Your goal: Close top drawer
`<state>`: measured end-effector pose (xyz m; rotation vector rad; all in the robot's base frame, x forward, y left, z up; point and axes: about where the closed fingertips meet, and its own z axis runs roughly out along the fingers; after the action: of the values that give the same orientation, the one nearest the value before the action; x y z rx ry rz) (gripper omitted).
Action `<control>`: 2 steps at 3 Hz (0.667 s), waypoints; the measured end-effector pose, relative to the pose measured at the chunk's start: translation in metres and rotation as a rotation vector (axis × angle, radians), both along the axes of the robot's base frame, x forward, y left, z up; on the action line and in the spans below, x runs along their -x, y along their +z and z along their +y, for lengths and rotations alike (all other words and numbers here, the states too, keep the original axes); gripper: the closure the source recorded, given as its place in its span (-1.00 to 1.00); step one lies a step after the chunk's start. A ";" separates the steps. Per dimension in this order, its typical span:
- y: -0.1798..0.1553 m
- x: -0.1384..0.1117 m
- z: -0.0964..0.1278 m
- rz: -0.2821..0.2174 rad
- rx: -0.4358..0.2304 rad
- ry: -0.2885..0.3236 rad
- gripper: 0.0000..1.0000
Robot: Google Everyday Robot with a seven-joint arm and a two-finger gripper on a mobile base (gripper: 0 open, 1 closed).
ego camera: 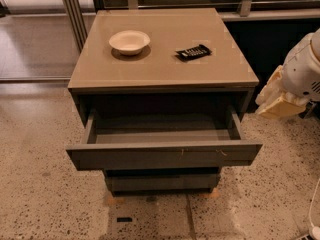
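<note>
The top drawer (165,156) of a grey-brown cabinet is pulled out towards me. Its inside looks empty, and its flat front has small pale scratch marks right of centre. My arm comes in at the right edge, with the pale gripper (274,100) hanging to the right of the cabinet, level with the drawer opening and apart from the drawer.
On the cabinet top (165,69) stand a white bowl (129,41) and a dark flat packet (193,52). A lower drawer front (162,181) shows under the open one. Speckled floor lies around; metal posts and a rail stand behind.
</note>
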<state>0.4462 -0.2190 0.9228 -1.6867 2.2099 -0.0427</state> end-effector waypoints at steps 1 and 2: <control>-0.046 -0.005 0.002 0.041 -0.035 0.009 0.76; -0.095 -0.009 0.010 0.110 -0.092 0.021 1.00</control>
<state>0.4553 -0.2095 0.8274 -1.6988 2.2355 0.1580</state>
